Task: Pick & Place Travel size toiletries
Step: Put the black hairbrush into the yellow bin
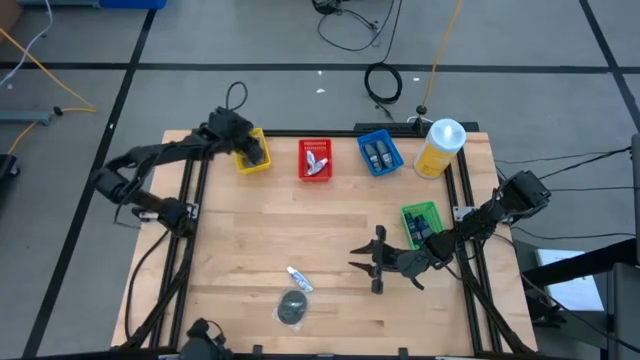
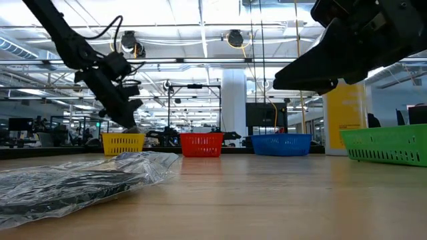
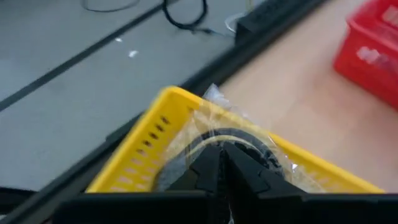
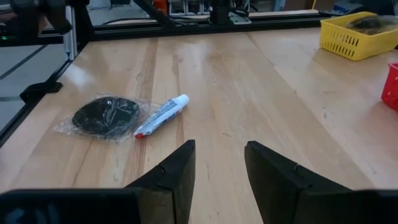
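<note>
Wooden table [image 1: 250, 240] carries three small baskets in a row along its far edge: yellow basket [image 1: 252, 152] at about 11 o'clock, red basket [image 1: 315, 160] at 12, blue basket [image 1: 380, 153] at 1, and a yellow bottle [image 1: 440, 147] with a white cap beside the blue one. A green basket [image 1: 421, 222] stands near the right edge, at about 3 o'clock.

Left gripper [image 1: 255, 152] hangs over the yellow basket. In the left wrist view its fingers [image 3: 208, 165] are pressed together, over a dark round puck [image 3: 230, 143] in clear wrap that lies inside this basket; I cannot tell if they pinch it.

Right gripper [image 1: 366, 258] is over bare wood, at about 4 o'clock from the table centre, with its fingers [image 4: 177, 168] spread apart and nothing between them.

Two toiletries lie on the table at about 6 o'clock, near the front edge: a white tube [image 1: 300, 280] with a white cap and a red tail end, and just beside it a second puck [image 1: 293, 307] in clear wrap. Both are well apart from the right gripper. The red, blue and green baskets hold small items also, too small to name.
</note>
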Robot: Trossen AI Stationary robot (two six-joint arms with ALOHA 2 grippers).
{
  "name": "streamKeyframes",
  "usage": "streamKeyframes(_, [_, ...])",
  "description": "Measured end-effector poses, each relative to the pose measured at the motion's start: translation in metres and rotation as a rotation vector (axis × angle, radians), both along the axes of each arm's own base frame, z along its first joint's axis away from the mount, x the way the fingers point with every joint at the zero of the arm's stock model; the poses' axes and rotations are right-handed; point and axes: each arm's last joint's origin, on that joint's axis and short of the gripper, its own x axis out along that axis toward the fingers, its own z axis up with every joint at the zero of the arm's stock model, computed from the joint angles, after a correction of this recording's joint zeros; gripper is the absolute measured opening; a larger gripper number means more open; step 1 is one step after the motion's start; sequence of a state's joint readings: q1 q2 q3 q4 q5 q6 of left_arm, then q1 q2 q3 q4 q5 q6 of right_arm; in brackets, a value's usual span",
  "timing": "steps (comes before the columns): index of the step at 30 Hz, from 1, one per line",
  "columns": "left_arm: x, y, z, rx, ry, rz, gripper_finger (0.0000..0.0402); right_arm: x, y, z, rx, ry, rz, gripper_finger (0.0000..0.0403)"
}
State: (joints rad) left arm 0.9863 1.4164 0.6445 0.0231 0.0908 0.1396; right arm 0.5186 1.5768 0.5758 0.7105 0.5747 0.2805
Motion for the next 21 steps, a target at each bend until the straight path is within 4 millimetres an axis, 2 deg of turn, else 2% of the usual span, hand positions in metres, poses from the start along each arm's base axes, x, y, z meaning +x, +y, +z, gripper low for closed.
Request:
streamKeyframes(6, [-0.002,-0.007,-0.004,-0.069,0.032,-0.081,0.0003,0.0,0.0,0.0,0.008,0.002,-0.003,0.0132])
streamKeyframes(11, [-0.006,-0.012,-0.008,-0.097,0.113,-0.153,0.001,0.0,0.0,0.0,-0.006,0.003,0.001,0.0132])
streamKeyframes(21, [-0.002,-0.007,-0.022,-0.056,0.197,-0.254,0.0008,0.0,0.0,0.0,-0.003,-0.003,0.0,0.0132])
